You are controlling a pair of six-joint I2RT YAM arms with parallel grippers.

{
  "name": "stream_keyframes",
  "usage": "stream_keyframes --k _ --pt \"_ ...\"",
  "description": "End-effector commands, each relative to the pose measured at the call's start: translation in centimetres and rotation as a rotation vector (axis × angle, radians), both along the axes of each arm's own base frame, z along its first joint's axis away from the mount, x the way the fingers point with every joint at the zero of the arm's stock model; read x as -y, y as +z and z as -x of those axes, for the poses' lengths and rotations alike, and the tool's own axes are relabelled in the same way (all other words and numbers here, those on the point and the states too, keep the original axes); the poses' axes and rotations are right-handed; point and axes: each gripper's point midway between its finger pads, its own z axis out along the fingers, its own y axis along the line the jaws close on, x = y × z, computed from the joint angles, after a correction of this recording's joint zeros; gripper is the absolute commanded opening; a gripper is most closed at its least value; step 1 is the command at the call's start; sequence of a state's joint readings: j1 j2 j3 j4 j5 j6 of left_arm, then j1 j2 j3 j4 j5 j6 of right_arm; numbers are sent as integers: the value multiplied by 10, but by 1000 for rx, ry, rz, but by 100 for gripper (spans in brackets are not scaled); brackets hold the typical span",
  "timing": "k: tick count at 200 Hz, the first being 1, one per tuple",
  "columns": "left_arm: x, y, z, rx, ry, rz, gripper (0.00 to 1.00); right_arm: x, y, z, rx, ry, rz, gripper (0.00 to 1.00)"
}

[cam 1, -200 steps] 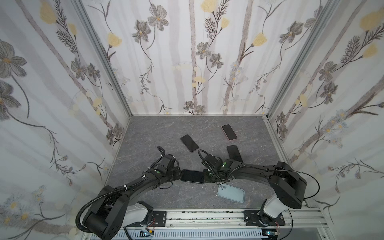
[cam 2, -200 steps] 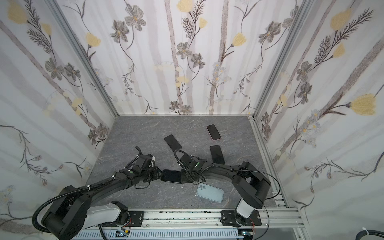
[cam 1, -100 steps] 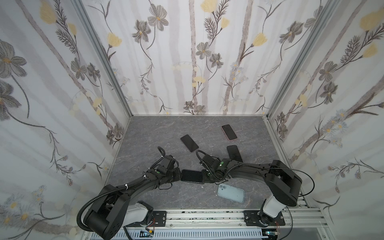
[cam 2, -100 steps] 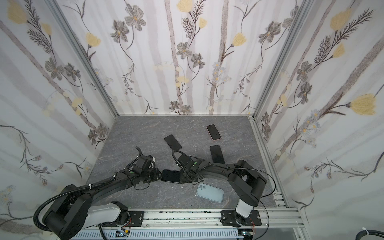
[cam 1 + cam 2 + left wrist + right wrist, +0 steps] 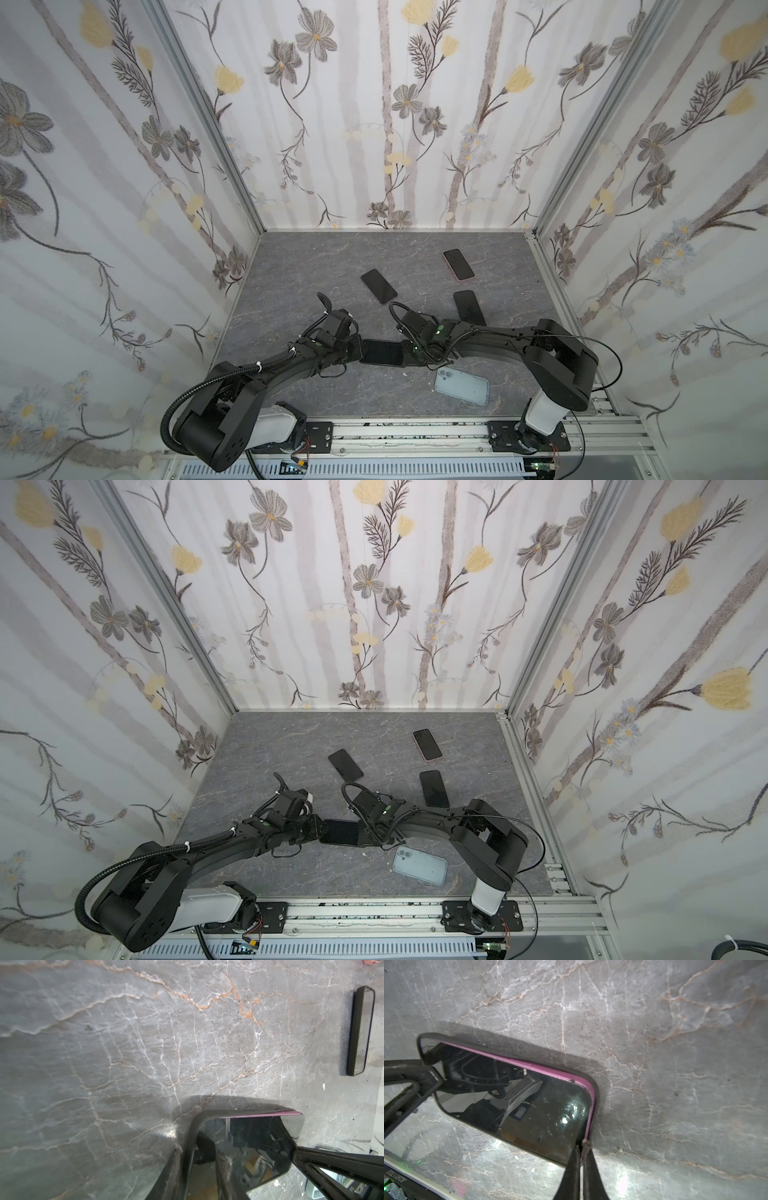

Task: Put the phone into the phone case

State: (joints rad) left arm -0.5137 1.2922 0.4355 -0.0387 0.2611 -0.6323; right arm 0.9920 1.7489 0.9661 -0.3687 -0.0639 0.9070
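In both top views the phone point(image 5: 381, 352) point(image 5: 340, 832) lies screen up at the front middle of the floor, between my two grippers. Its pink side point(image 5: 529, 1068) shows above the rim of the dark phone case point(image 5: 500, 1053) along one long side. My left gripper point(image 5: 360, 351) point(image 5: 200, 1159) is shut on the left end of the phone case, with one finger outside the rim and one on the screen. My right gripper point(image 5: 405, 355) point(image 5: 582, 1144) is shut, with its tips against the right end where the pink side meets the rim.
A light blue phone point(image 5: 461, 385) lies face down just in front of my right arm. Three dark phones lie further back: one point(image 5: 378, 286) at the middle, a pink-edged one point(image 5: 458, 264) behind, and one point(image 5: 468, 307) by my right forearm. Patterned walls close in three sides.
My right arm has edged a little to the left, towards the phone. The left arm and the phone have stayed in place.
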Motion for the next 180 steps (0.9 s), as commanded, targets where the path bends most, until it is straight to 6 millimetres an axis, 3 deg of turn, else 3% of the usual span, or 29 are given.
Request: stream_keyframes --k 1,44,75,110,180 --pt "-9 -11 11 -52 8 -43 31 23 -32 21 -90 20 117 7" --pt "-9 -8 9 -44 14 -44 31 15 -16 13 -59 25 99 8" --pt "-13 2 1 -7 32 -66 35 0 19 -5 30 26 47 14" --pt "-16 30 -13 88 63 -66 37 -7 51 -20 116 12 12 17" --pt "-13 31 -15 85 43 -68 37 -5 52 -41 141 -6 31 20"
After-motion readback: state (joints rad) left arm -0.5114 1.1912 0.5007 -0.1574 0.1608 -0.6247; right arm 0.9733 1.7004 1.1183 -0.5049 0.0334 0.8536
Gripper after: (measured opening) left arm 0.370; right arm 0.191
